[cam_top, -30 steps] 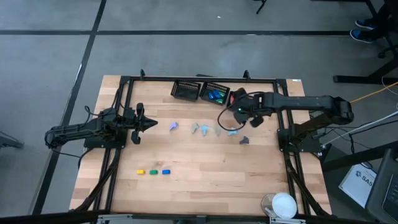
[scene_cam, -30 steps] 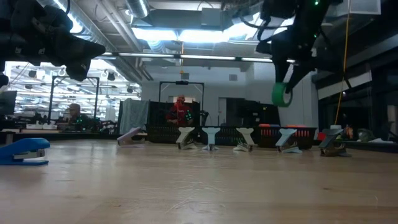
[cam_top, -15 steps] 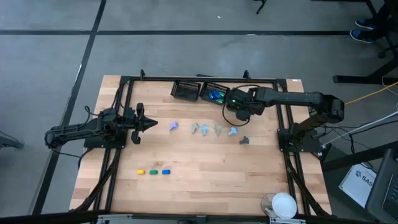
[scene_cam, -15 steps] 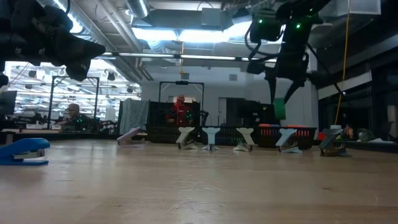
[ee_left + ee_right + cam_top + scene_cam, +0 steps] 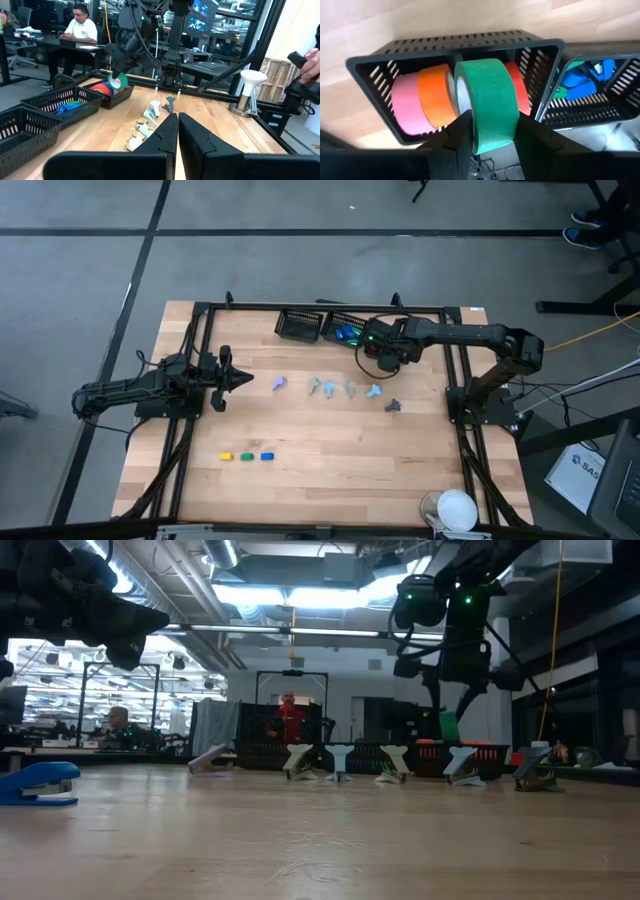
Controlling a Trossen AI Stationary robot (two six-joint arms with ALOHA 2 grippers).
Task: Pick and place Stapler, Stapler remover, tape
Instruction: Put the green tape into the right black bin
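The right tool (image 5: pixel 487 131) grips a green tape roll (image 5: pixel 488 102) between its two fingers, holding it on edge just above the black basket (image 5: pixel 372 64) at the far edge of the surface; inside the basket stand pink, orange and red rolls (image 5: pixel 431 97), and the green one hangs over the gap between orange and red. I judge the placing needs only a short lowering; the left tool (image 5: pixel 238 380), closed and empty, waits well apart.

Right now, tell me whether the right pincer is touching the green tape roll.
Touching. The right wrist view shows the right pincer with one dark finger pressed against each flat side of the green tape roll, holding it above the basket of tape rolls.
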